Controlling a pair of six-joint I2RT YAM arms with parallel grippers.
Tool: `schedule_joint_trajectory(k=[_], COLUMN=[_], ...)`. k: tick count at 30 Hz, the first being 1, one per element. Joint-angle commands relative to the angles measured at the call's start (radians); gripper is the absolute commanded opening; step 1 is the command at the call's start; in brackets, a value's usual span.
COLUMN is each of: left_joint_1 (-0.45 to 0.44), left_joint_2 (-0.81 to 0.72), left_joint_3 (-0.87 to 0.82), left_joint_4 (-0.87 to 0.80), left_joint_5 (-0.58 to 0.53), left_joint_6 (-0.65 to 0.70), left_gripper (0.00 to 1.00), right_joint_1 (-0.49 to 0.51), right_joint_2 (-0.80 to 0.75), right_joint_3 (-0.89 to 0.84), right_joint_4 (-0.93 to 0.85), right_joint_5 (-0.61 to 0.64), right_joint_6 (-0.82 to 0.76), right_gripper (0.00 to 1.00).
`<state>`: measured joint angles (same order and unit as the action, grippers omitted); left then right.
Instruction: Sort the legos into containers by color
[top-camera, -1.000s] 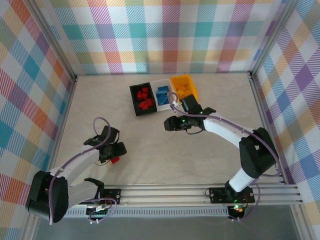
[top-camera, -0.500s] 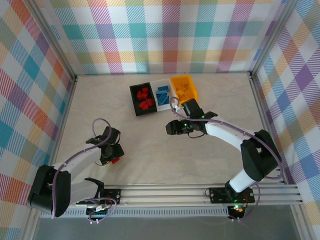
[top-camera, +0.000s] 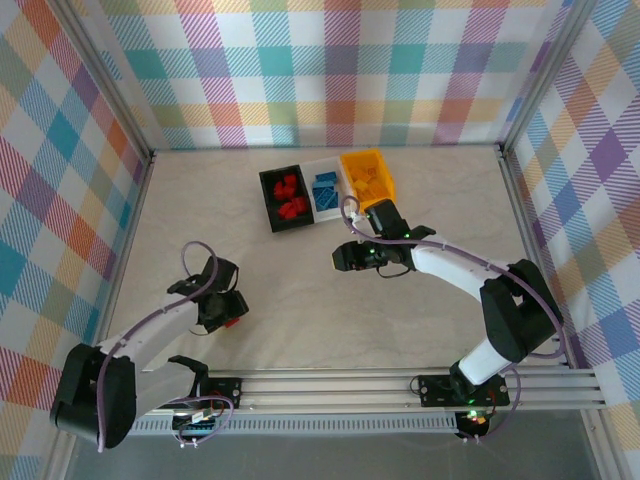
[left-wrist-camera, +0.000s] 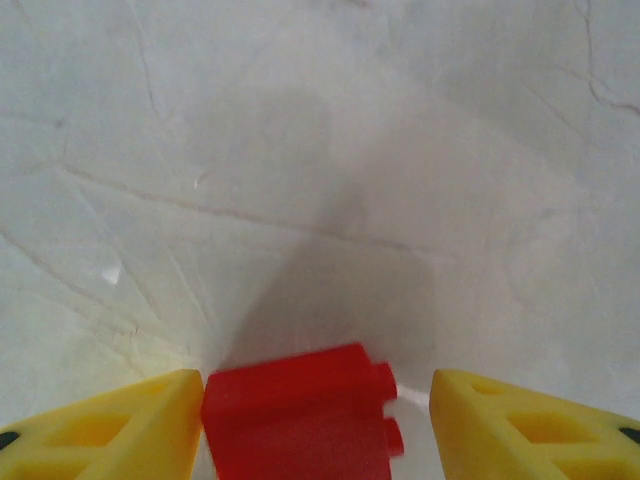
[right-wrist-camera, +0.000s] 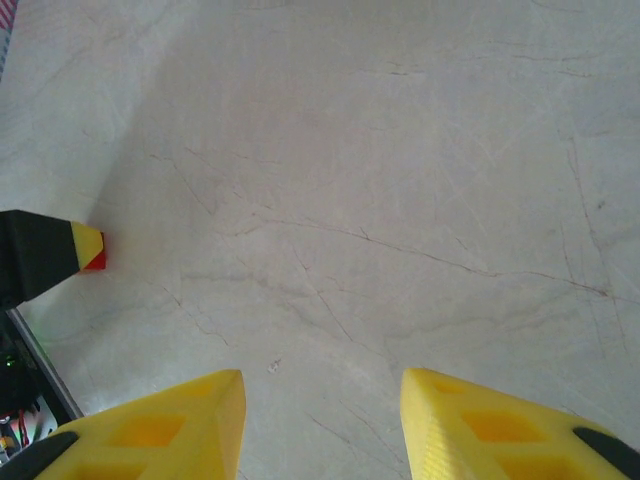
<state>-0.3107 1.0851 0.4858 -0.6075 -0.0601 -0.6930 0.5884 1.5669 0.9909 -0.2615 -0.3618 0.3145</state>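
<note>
A red lego (left-wrist-camera: 295, 415) lies on the table between my left gripper's (left-wrist-camera: 316, 400) yellow fingers. The left finger touches it, and a small gap remains at the right finger beside the studs. From above, that gripper (top-camera: 225, 312) sits low at the near left over the red lego (top-camera: 232, 321). My right gripper (top-camera: 342, 256) hovers mid-table, open and holding nothing (right-wrist-camera: 322, 390). At the back stand the containers: a black bin (top-camera: 266, 200) holding red legos (top-camera: 290, 208), a white bin (top-camera: 333, 214) holding blue legos (top-camera: 325, 190), and a yellow-orange bin (top-camera: 362, 156).
The right wrist view looks across bare table to the left gripper's fingertip (right-wrist-camera: 85, 245) and the red lego (right-wrist-camera: 96, 262). Plaid walls enclose the table on three sides. A metal rail (top-camera: 330, 385) runs along the near edge.
The left jaws have narrowed around the red lego. The left arm shifted slightly nearer. The right gripper drifted a little toward the near side and stayed open.
</note>
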Motion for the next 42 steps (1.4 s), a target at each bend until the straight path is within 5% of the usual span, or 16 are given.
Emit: schedule_joint_trajectory(k=[1,20,30,42], left_joint_1=[0.002,-0.002,-0.002,-0.005], left_joint_2=[-0.043,0.07,0.072,0.008], left_joint_3=[-0.016,-0.018,-0.002,0.179], left_joint_4=[-0.073,-0.045,-0.044,-0.071], left_joint_5=[0.06,0.008,-0.005,0.051], left_joint_6=[-0.026,-0.003,0.011,0.061], left_gripper=[0.61,0.6,0.38,0.38], right_joint_1=[-0.006,-0.011,-0.014,-0.017], right_joint_2=[0.007,0.008,0.011,-0.013], right_joint_3=[-0.016,-0.063,-0.069,-0.094], right_joint_4=[0.049,0.11,0.11,0.088], right_joint_5=[-0.038,-0.062,-0.057,-0.023], right_joint_6=[0.01,0.02,0.012,0.011], right_gripper=[0.45,0.45,0.45,0.45])
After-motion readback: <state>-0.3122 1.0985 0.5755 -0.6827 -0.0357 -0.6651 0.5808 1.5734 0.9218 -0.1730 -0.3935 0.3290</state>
